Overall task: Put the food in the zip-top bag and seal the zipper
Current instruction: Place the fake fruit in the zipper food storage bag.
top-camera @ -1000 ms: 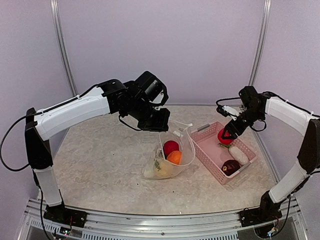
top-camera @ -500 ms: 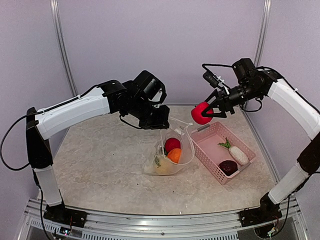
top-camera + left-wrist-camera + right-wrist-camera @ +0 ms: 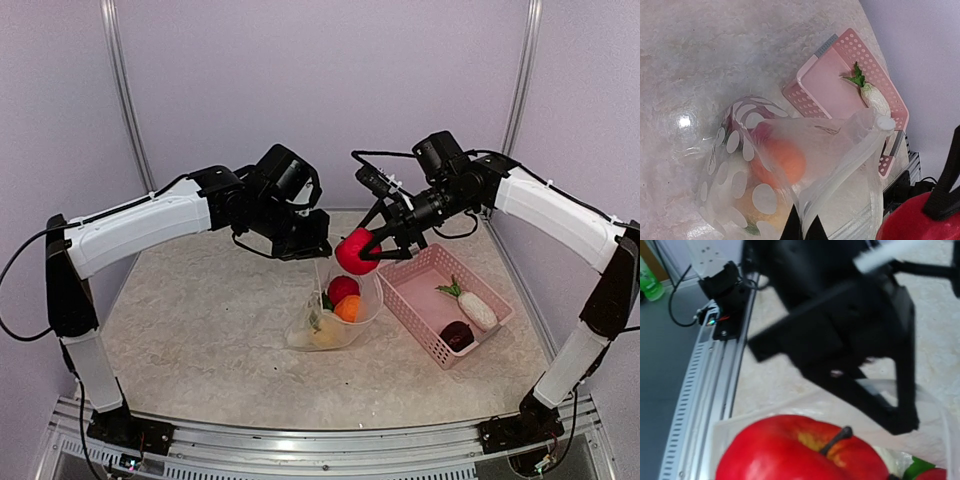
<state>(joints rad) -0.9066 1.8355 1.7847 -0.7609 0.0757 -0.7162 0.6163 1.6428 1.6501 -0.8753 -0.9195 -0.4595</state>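
Note:
The clear white-dotted zip-top bag (image 3: 333, 318) stands on the table, its mouth held up. My left gripper (image 3: 318, 254) is shut on the bag's upper edge, pinching the pale zipper strip (image 3: 842, 181) between its fingertips (image 3: 802, 231). Inside the bag lie a red ball (image 3: 343, 289), an orange ball (image 3: 349, 310) and a yellowish piece (image 3: 322, 331). My right gripper (image 3: 362, 248) is shut on a red apple (image 3: 354, 251) and hangs just above the bag's mouth. In the right wrist view the apple (image 3: 800, 450) fills the bottom; the fingers are hidden behind it.
A pink slatted basket (image 3: 406, 304) sits right of the bag, holding a white radish with green leaves (image 3: 476, 308) and a dark purple ball (image 3: 459, 333). The left arm's black wrist (image 3: 840, 330) looms close behind the apple.
My right gripper lifted the red apple out of the basket and carried it left to just above the bag's mouth. The left gripper kept its hold, shifting slightly.

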